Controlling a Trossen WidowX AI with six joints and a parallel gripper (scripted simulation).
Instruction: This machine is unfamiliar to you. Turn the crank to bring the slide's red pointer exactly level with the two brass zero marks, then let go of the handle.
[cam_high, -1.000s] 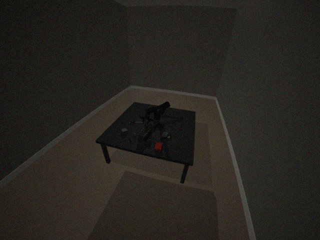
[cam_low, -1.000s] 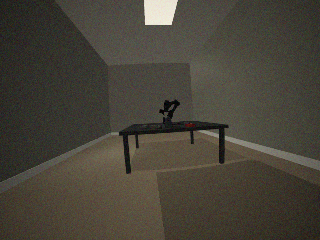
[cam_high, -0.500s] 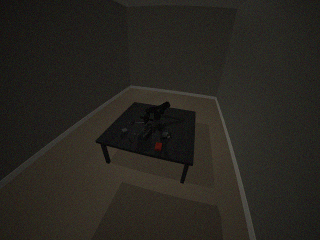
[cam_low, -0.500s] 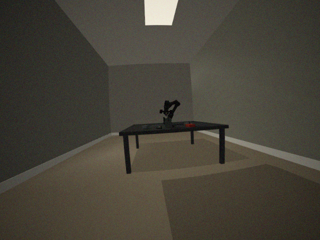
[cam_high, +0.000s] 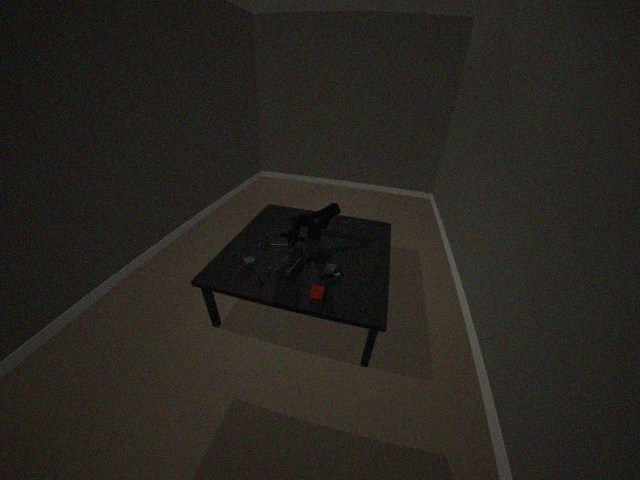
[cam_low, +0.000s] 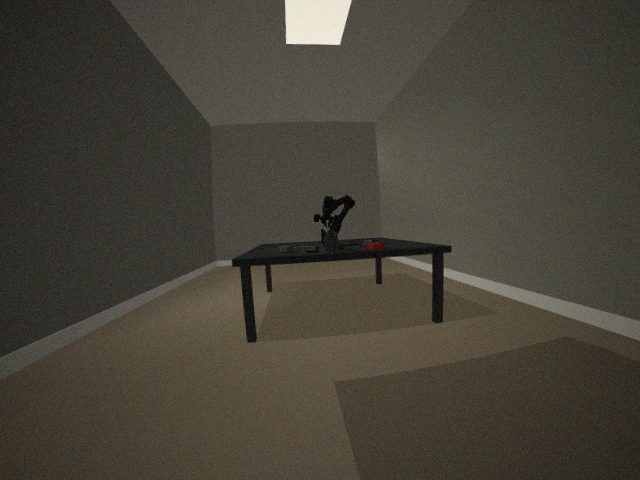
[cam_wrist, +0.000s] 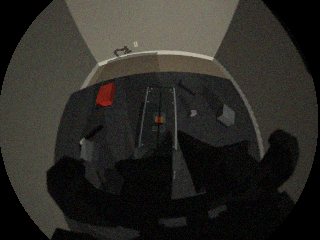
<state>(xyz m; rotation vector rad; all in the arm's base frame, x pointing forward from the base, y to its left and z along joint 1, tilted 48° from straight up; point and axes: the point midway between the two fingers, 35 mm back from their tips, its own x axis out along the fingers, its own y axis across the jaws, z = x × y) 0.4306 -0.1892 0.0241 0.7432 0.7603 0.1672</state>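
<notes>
Obs., remote station: lighting dim, fine detail poor. Left/right and near/far below are as read in my wrist view.

The black six-joint arm (cam_high: 326, 212) (cam_low: 347, 200) is bent over the square black worktop (cam_high: 356, 302) (cam_low: 413, 250) (cam_wrist: 70, 125), its black parallel-jaw pincer (cam_high: 292, 241) (cam_low: 325, 232) (cam_wrist: 174, 134) pointing downward at the near end of the machine. I read the fingers as close together at their tips; whether the crank handle sits between them I cannot tell, since the dark fingers cover that part.

The long grey machine with two pale metal side rails (cam_high: 294, 262) (cam_low: 331, 240) (cam_wrist: 176, 117) stands mid-worktop, running near to far. Between its rails I note a small red-and-orange patch (cam_wrist: 159, 120). Pointer and brass marks are too small to separate, so I cannot tell whether they are level.

Surroundings: a bright red rectangular block (cam_high: 317, 292) (cam_low: 375, 245) (cam_wrist: 105, 95) lies far left, well apart from the rails. A pale grey block (cam_high: 249, 259) (cam_wrist: 226, 115) is at right, with a small whitish piece (cam_wrist: 193, 113) between it and the machine. A grey block (cam_wrist: 86, 150) sits near left, just beside a dark bar (cam_wrist: 94, 132).
</notes>
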